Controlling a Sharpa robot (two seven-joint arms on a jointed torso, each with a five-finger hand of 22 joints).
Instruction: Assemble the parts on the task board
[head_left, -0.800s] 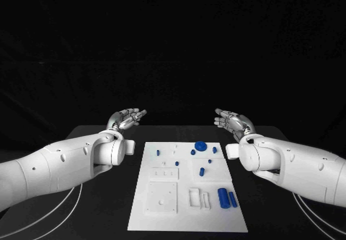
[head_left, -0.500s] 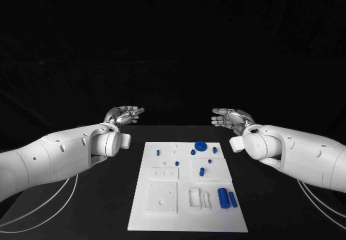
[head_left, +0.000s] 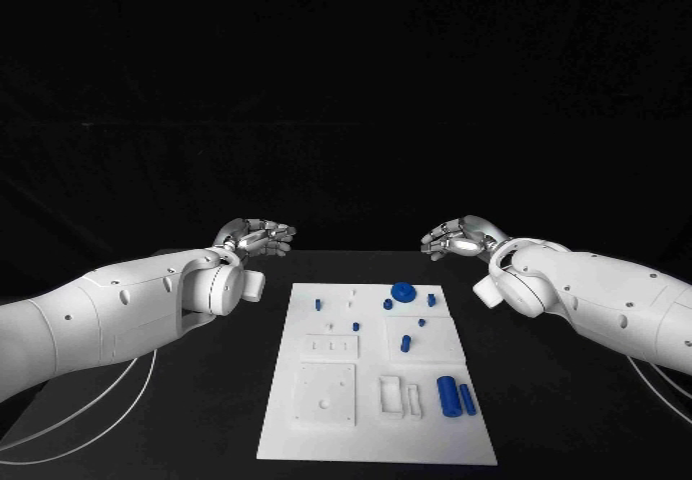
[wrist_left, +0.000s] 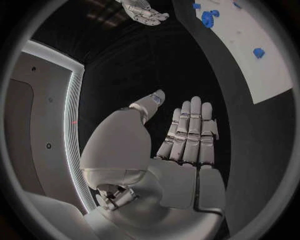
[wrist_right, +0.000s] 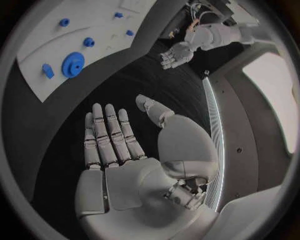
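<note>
The task board (head_left: 378, 375) lies flat mid-table, a long white plate running away from the robot. The blue parts sit mostly on its right half: a round disc w/ a hub (head_left: 402, 292) at the far end, small pegs (head_left: 405, 343) around the middle, and two cylinders lying side by side near the front, a fat one (head_left: 447, 395) and a thin one (head_left: 466, 399) just beside it. White raised blocks and sockets (head_left: 326, 396) take up the left side of the board.

These parts look like hard plastic: light, stiff, prob. a bit slick, not fragile. I'd guess the cylinders will roll if nudged, so pinch them across the middle from above. The disc seems best taken by its rim or the raised hub. The small pegs need a fingertip pinch; easy to knock over or flick off.

Nothing is held. The left hand (head_left: 254, 240) hovers past the board's far-left corner, well apart from it; in its wrist view the fingers (wrist_left: 190, 135) lie straight and close together, palm bare, thumb out. The right hand (head_left: 462, 238) hovers past the far-right corner, likewise empty, fingers (wrist_right: 107, 135) extended.

Black table (head_left: 534, 420) all round the board; cables (head_left: 87, 420) trail under the left arm.
</note>
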